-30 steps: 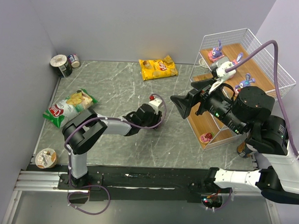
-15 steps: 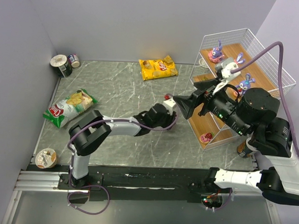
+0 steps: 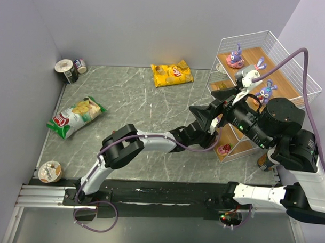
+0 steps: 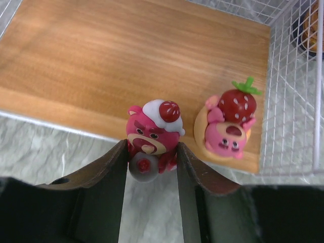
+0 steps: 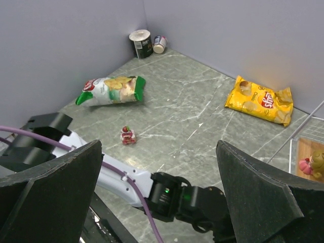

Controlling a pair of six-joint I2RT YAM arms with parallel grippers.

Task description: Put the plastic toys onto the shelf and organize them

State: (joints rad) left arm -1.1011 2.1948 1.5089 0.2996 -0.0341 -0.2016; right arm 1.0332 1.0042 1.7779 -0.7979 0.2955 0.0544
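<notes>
I work over a grey marbled table closed in by plain lavender walls at the back and both sides. The shelf stands at the far right, its lowest board slanting down to the table. My left gripper is clamped on a red bear toy with a cream-and-cherry cap, right at that board's front edge; I cannot tell whether it rests on the wood. Just beside it on the right sits a pink strawberry bear, close to the white wire side, so room there is narrow, while the board to the left and behind shows open wood. My right gripper hangs above my left arm, fingers spread wide, holding nothing, and covers part of the shelf front from above. Purple bunnies sit on the upper boards. One small red toy lies on the open table, well apart from the green snack bag, the yellow snack bag and the cans in the far left corner.
</notes>
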